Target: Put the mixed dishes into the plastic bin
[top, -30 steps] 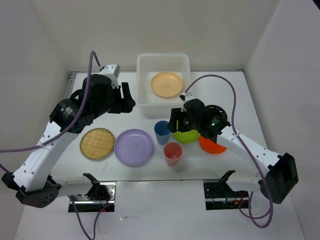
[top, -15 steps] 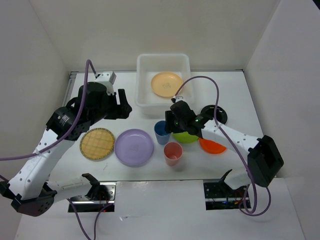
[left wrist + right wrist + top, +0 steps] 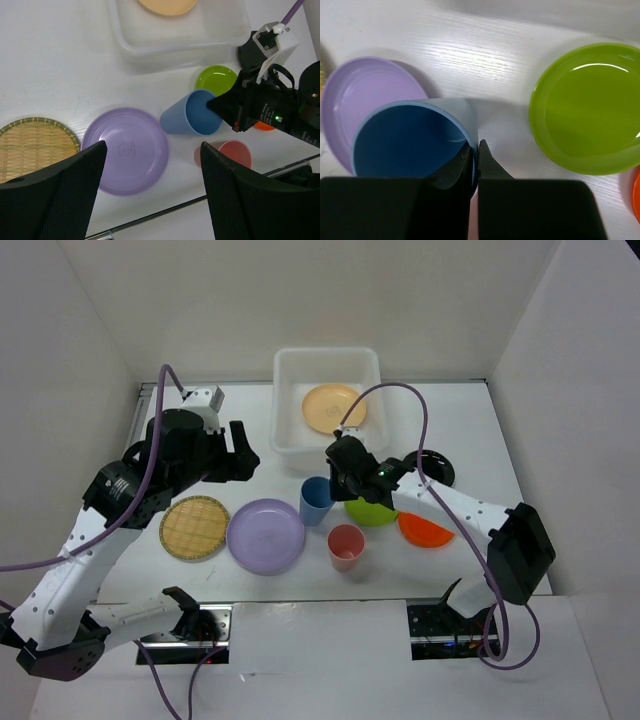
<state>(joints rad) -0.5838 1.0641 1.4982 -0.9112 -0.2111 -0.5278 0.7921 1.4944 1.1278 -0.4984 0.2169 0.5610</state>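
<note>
Since the earlier frames, the blue cup (image 3: 315, 502) has shifted toward frame left and tipped, and the right gripper (image 3: 474, 147) has travelled left with it.

Blue cup: centre of the top view, just below the bin (image 3: 327, 352). It is tilted, with its mouth facing the right wrist camera and its base pointing toward the lavender plate (image 3: 266, 535). Base and plate rim lie just beside each other; contact cannot be confirmed. Whether the cup rests on the table (image 3: 460, 430) cannot be told.

Right gripper: clenched on the cup rim, one finger inside the mouth and one on the outer wall, with almost no gap between them.

Bin: upper centre of the top view, with the peach plate (image 3: 333, 408) lying flat inside.

Green plate (image 3: 372, 512): right of the blue cup, near but apart, partly covered by the right arm.
Orange plate (image 3: 425, 530): lower right of the green plate.
Black plate (image 3: 438, 472): upper right of the green plate, partly hidden by the arm.
Pink cup (image 3: 346, 545): upright, lower right of the blue cup, apart from it.
Bamboo plate (image 3: 195, 527): left of the lavender plate, close beside it.

Left gripper (image 3: 240, 445): released, fingers spread wide, holding nothing, left of the bin.
</note>
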